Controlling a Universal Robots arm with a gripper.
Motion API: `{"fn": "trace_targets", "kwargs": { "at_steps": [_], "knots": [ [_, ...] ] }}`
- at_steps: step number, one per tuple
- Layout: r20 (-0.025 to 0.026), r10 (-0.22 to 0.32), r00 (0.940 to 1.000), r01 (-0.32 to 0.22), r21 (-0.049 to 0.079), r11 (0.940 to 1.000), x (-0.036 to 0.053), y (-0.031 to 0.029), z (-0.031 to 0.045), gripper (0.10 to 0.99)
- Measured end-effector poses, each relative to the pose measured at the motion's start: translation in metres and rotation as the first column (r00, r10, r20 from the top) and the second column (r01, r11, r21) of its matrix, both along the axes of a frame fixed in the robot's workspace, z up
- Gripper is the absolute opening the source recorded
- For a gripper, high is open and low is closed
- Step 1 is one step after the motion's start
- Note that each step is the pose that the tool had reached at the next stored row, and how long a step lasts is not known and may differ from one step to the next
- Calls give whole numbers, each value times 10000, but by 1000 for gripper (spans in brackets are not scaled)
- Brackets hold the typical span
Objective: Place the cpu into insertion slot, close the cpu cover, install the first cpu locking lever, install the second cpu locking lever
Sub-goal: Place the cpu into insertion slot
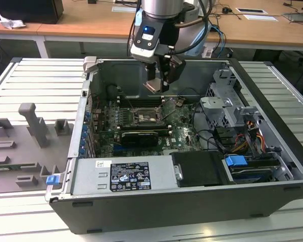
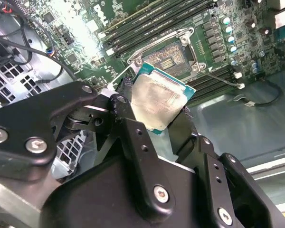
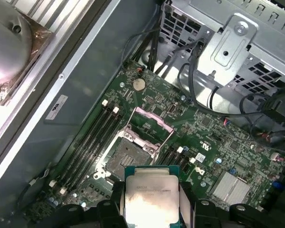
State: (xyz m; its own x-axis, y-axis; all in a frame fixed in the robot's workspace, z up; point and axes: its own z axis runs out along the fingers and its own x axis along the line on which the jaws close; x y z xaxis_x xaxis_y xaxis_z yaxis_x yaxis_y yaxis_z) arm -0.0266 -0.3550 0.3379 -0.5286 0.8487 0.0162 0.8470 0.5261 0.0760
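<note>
My gripper (image 1: 159, 83) hangs inside the open computer case, shut on the cpu (image 1: 152, 86), a flat square chip with a pale silver top. In both wrist views the cpu (image 2: 156, 99) (image 3: 152, 194) sits clamped between the two black fingers (image 2: 128, 128). The insertion slot (image 1: 144, 117) lies below on the green motherboard, dark and bare (image 3: 126, 156) (image 2: 173, 56). The cpu cover (image 3: 151, 127) stands tilted up and open at the slot's right edge. The cpu is held clear above the slot, not touching it.
A long black card (image 1: 139, 136) lies across the motherboard in front of the slot. Black memory slots (image 3: 92, 137) run beside the socket. A metal drive cage (image 1: 227, 106) and cables stand at the exterior view's right. Grey fixtures (image 1: 35, 126) sit outside the case at its left.
</note>
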Motion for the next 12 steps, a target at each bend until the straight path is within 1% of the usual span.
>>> {"fn": "trace_targets", "kwargs": {
  "at_steps": [1,5,7,10,12],
  "knots": [
    [0,-68,10000,68,0,10000,0,0,-2,541],
    [0,-661,9978,661,-1,9978,0,0,-21,541],
    [0,-998,9950,998,0,9950,0,0,-33,541],
    [0,-1265,9920,1265,0,9920,0,0,-42,541],
    [0,-1594,9872,1594,0,9872,0,0,-53,541]
  ]
}}
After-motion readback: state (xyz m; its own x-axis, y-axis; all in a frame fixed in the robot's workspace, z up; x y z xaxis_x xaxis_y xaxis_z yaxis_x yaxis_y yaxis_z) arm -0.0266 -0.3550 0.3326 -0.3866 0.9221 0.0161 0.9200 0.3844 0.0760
